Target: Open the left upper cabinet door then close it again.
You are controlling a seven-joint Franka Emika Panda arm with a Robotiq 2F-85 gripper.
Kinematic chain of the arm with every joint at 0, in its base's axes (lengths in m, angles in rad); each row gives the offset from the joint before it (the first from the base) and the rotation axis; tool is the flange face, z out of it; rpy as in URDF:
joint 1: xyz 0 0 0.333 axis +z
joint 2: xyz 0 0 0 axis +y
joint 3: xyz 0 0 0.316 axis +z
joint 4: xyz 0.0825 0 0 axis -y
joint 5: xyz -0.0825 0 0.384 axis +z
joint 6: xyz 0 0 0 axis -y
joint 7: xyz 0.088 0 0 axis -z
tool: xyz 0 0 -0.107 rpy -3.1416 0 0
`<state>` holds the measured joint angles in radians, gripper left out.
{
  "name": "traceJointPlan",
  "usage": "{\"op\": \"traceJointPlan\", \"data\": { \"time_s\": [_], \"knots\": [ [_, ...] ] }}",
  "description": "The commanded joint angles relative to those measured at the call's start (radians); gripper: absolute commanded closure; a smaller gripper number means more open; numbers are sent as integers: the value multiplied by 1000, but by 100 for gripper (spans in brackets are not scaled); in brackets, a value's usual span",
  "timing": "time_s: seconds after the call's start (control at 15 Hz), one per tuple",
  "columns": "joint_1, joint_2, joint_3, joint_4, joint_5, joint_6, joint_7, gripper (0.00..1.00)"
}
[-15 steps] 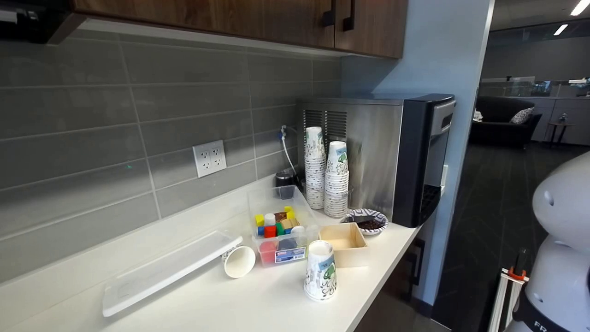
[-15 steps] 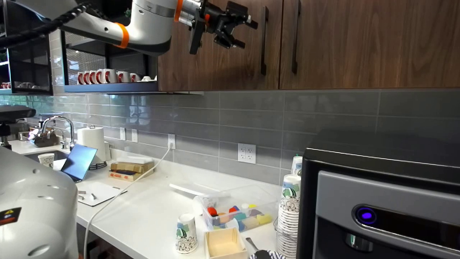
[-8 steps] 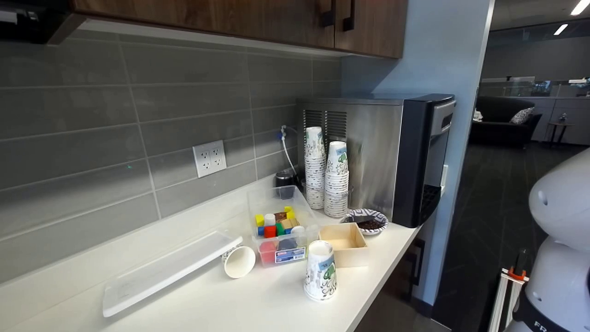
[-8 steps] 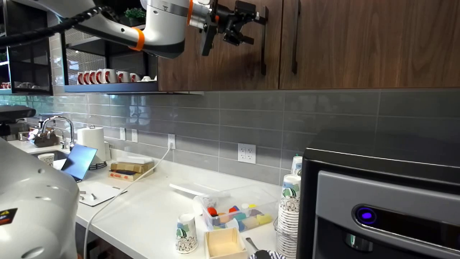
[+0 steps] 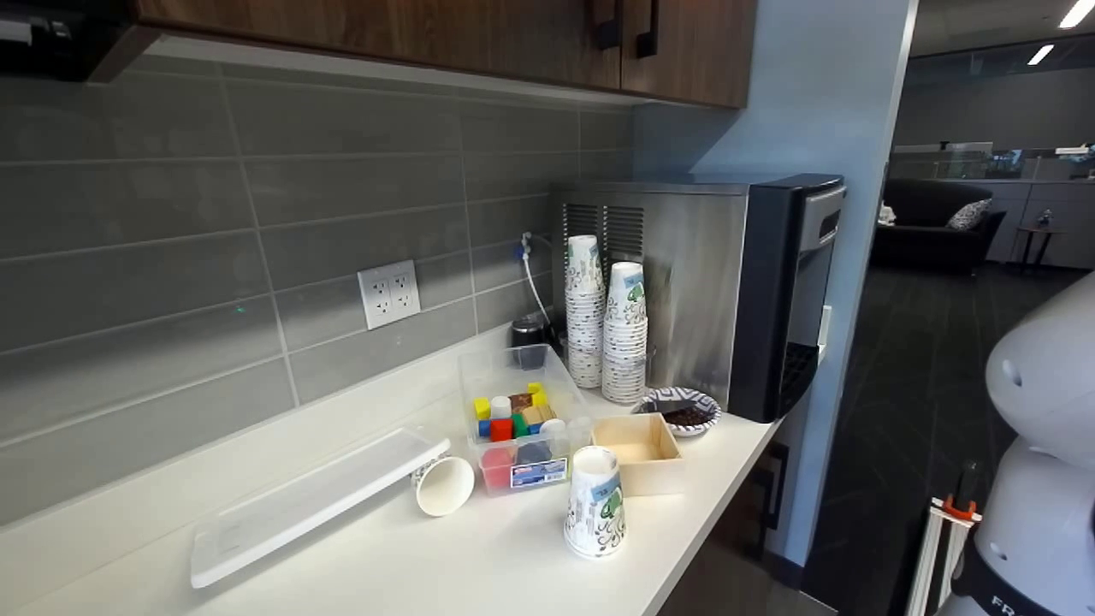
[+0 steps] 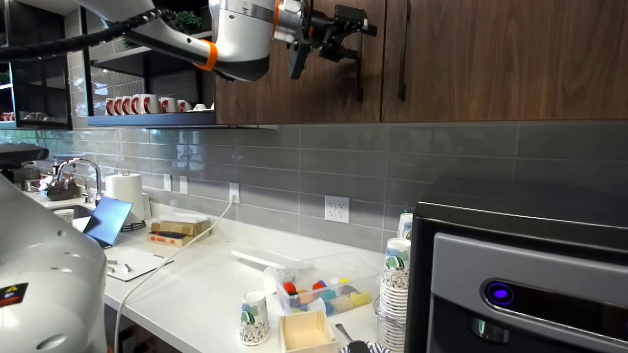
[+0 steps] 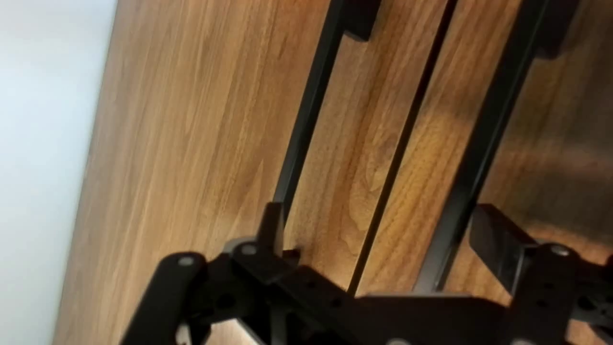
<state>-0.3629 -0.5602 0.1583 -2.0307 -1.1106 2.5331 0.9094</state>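
Observation:
The left upper cabinet door [image 6: 294, 98] is a brown wood-grain panel, closed. In an exterior view its dark vertical handle [image 6: 359, 83] is near the right edge; the door also shows at the top of an exterior view [image 5: 385, 34]. My gripper [image 6: 363, 42] is open in front of the handle's upper part, its fingers overlapping it in view. In the wrist view, which stands upside down, the left door [image 7: 574, 182] is on the right. Its handle [image 7: 479, 143] runs between the spread fingers, close to the right fingertip [image 7: 488, 230]. I cannot tell whether they touch.
The right door [image 6: 490, 59] has its own handle [image 6: 403, 54] close by; the left finger overlaps it in the wrist view. An open shelf [image 6: 157, 120] with mugs adjoins the cabinet. Below are an ice machine [image 6: 490, 215], a clear bin [image 6: 343, 294] and paper cups [image 6: 255, 318].
In an exterior view my gripper has moved right across the left door, from short of its handle to overlapping it. It stays open. The doors have not moved.

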Motion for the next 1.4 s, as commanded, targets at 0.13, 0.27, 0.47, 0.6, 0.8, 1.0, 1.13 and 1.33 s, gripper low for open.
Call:
{"op": "traceJointPlan", "data": {
  "time_s": [0.13,0.27,0.47,0.6,0.8,1.0,1.13,1.33],
  "knots": [
    [61,20,-76,24,-57,-8,80,0],
    [73,8,-87,14,-50,-30,91,0],
    [86,-22,-89,-8,-38,-82,106,0],
    [99,-44,-88,-24,-26,-130,113,0],
    [130,-86,-88,-44,-6,-220,104,0],
    [158,-137,-86,-70,3,-311,97,0],
    [184,-176,-84,-87,21,-376,77,0],
    [213,-229,-67,-111,42,-478,61,0]
  ]
}}
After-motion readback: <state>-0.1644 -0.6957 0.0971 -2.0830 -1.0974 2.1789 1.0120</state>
